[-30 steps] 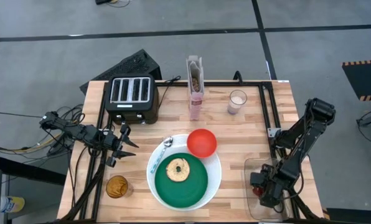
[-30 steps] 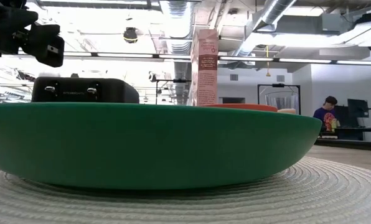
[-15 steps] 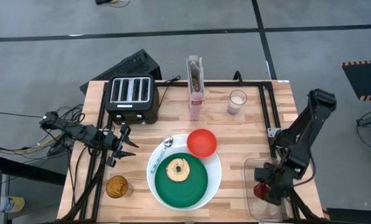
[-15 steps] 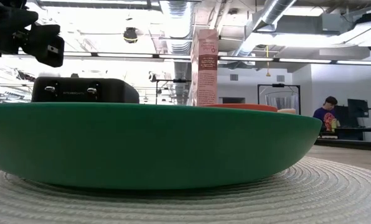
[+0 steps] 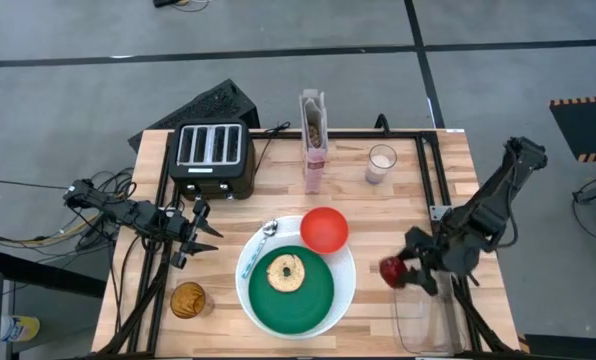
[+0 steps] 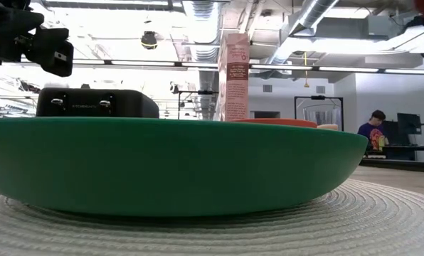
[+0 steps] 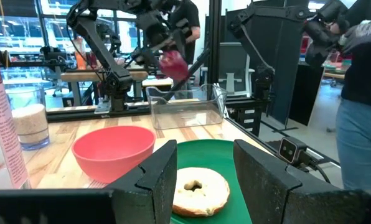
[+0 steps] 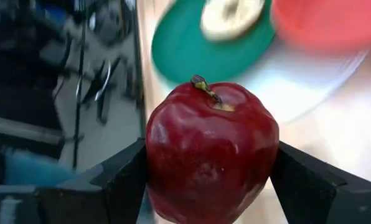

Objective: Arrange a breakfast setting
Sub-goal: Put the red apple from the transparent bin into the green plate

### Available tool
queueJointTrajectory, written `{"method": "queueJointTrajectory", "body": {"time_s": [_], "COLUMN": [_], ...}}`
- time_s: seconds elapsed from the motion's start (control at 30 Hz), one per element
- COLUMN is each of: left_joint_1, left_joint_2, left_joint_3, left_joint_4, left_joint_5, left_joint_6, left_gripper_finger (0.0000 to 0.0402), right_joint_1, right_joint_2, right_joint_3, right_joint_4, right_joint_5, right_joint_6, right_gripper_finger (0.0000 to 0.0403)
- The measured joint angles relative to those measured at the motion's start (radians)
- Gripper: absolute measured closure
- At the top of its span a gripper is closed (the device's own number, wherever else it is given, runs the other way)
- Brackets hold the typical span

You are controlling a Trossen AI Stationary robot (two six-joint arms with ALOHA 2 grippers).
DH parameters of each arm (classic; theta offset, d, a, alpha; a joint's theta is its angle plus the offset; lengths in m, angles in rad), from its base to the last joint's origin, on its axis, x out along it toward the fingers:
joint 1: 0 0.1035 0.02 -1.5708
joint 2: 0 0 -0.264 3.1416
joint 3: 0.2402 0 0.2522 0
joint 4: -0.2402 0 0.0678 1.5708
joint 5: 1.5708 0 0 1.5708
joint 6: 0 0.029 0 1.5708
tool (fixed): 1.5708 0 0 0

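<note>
A green plate (image 5: 296, 295) lies on a large white plate (image 5: 345, 283) at the table's near middle. A toasted bagel (image 5: 285, 271) lies on the green plate. A red bowl (image 5: 324, 229) sits on the white plate's far rim, and a metal spoon (image 5: 262, 243) lies on its left rim. The pink cereal box (image 5: 314, 140) stands at the far middle. My right gripper (image 5: 398, 272) is shut on a dark red apple (image 8: 211, 149), in the air right of the plates. My left gripper (image 5: 210, 232) is open and empty at the table's left edge. My right gripper pinches the apple's two opposite sides (image 8: 153, 155) between its two fingers (image 8: 117, 180). The apple's stem (image 8: 204, 87) points toward the wrist camera. The apple is lifted clear of the table and of the clear container.
A black toaster (image 5: 212, 158) stands at the far left. A glass of milk (image 5: 382, 163) stands at the far right and a glass with a brown drink (image 5: 188, 299) at the near left. A clear container (image 5: 428, 325) sits at the near right. A person (image 7: 366, 93) stands beyond the table.
My right gripper has risen out of the clear container with the apple. It has carried the apple toward the table's left and far edges, toward the plates. The apple is now lifted clear.
</note>
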Motion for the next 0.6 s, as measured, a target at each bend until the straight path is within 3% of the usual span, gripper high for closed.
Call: {"method": "queueJointTrajectory", "body": {"time_s": [0.33,0.6], "left_joint_1": [0.0,0.0], "left_joint_2": [0.0,0.0], "left_joint_3": [0.0,0.0], "left_joint_4": [0.0,0.0], "left_joint_5": [0.0,0.0], "left_joint_6": [0.0,0.0], "left_gripper_finger": [0.0258,0.0258], "right_joint_1": [-0.22,-0.292], "right_joint_2": [0.018,0.146], "right_joint_3": [0.0,0.0], "right_joint_4": [0.251,0.463], "right_joint_5": [0.037,0.029], "right_joint_6": [-0.43,-0.662], "right_gripper_finger": [0.009,0.009]}}
